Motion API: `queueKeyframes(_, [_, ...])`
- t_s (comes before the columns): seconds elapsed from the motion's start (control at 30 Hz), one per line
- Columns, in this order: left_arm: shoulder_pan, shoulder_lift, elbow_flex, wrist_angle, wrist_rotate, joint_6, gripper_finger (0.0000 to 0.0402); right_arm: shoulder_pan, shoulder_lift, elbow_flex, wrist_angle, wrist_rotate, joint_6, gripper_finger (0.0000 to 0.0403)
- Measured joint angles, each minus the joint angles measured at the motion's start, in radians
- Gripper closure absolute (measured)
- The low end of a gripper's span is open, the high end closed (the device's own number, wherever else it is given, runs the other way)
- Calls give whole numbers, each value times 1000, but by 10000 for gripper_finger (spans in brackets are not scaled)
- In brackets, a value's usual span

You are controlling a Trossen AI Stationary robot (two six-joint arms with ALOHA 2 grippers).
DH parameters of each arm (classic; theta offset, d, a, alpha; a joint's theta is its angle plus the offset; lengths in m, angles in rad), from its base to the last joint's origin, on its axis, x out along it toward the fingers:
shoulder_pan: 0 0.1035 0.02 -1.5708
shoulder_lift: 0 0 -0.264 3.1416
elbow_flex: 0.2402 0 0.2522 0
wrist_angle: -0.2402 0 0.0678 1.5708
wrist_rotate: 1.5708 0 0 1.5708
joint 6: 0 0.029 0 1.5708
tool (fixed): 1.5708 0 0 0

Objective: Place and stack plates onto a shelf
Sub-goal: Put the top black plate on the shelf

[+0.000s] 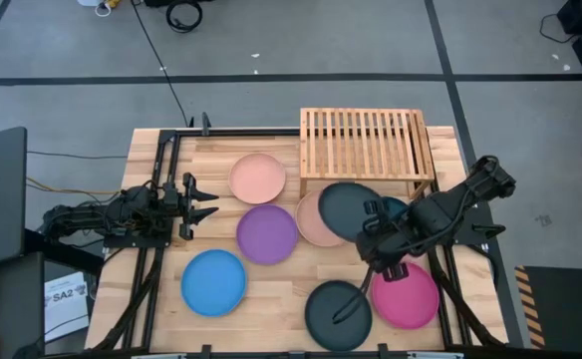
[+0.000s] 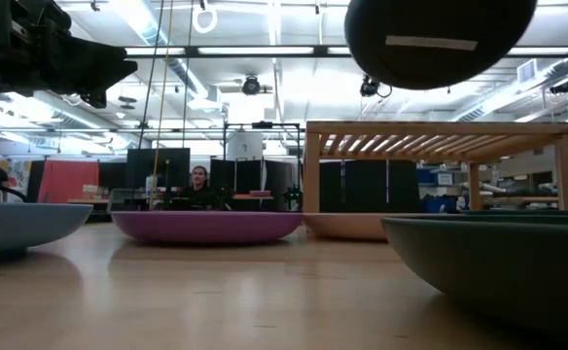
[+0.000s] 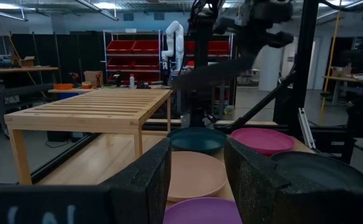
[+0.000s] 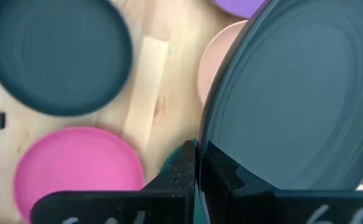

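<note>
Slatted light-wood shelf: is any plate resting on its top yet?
No, the slatted light-wood shelf is bare on top in the high view, while the right claw holds a round dark plate beside it.

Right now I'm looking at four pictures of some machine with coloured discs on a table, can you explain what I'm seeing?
It is a robot with two dark arms at a wooden table. One picture looks down from above, one looks level across the tabletop, and two come from cameras on the wrists. Plates lie on the table: peach, purple, blue, pink and black. The right gripper is shut on a dark plate, lifted near the wooden shelf. The left gripper waits open at the left side.
</note>
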Motion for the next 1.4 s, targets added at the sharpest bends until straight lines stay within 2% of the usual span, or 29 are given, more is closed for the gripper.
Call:
queueKeyframes(0.2, [0,0,0,0,0,0,246,-38,-92,0,-1,94,0,384])
queueKeyframes(0.4, [0,0,0,0,0,0,246,-125,-185,0,-1,172,0,384])
queueKeyframes(0.67, [0,0,0,0,0,0,246,-334,-266,-10,2,120,-28,385])
queueKeyframes(0.87, [0,0,0,0,0,0,246,-493,-333,-117,0,23,-152,385])
queueKeyframes(1.03, [0,0,0,0,0,0,246,-585,-413,-232,-1,10,-239,385])
queueKeyframes(1.23, [0,0,0,0,0,0,246,-674,-501,-359,0,77,-291,385])
queueKeyframes(1.4, [0,0,0,0,0,0,246,-733,-526,-459,-1,132,-351,385])
